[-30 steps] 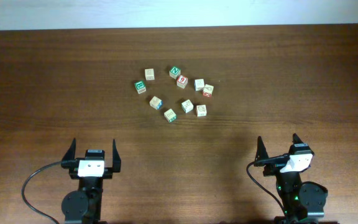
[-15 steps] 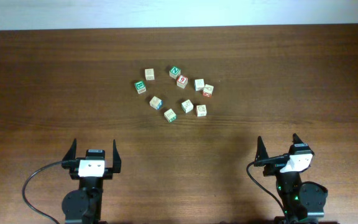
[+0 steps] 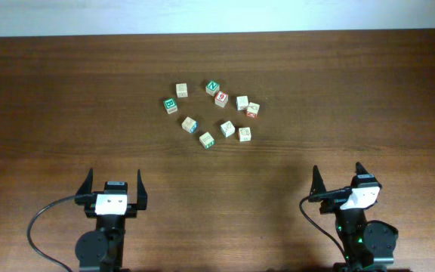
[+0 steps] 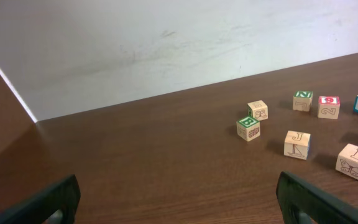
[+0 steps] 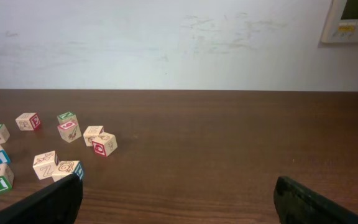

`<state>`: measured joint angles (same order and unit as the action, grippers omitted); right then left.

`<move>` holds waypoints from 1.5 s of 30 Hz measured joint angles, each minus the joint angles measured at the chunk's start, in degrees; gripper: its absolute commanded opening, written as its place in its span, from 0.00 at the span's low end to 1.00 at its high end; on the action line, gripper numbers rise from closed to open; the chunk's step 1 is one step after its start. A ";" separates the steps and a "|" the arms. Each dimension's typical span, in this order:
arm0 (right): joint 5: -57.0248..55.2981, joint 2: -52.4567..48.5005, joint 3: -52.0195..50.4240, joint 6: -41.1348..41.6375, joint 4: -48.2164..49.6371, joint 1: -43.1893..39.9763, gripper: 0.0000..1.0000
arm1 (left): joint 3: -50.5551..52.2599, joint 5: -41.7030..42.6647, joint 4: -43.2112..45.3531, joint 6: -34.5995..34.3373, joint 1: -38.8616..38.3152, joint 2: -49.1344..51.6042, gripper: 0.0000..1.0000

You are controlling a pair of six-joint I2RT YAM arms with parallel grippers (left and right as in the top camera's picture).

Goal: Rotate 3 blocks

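While left end effector (image 3: 113,175) and right end effector (image 3: 337,169) gape wide, cubic wooden blocks (image 3: 227,128) sit clustered.

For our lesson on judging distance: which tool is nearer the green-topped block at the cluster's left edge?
Left. Seen from overhead, the left tool lies below and slightly left of the green-topped block; the right tool lies below and far to its right.

Dark wooden table (image 3: 66,98), white wall (image 5: 166,43), red-topped cube (image 3: 220,97)
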<state>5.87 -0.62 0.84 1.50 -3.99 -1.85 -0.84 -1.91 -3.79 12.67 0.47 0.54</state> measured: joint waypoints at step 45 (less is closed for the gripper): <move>22.56 -57.05 57.79 -0.46 -35.28 -0.11 0.98 | -58.90 24.79 -29.44 -1.77 0.00 63.67 0.99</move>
<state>28.42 -57.67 58.63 1.04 -39.27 -1.96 -59.75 22.87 -33.23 10.90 0.47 64.20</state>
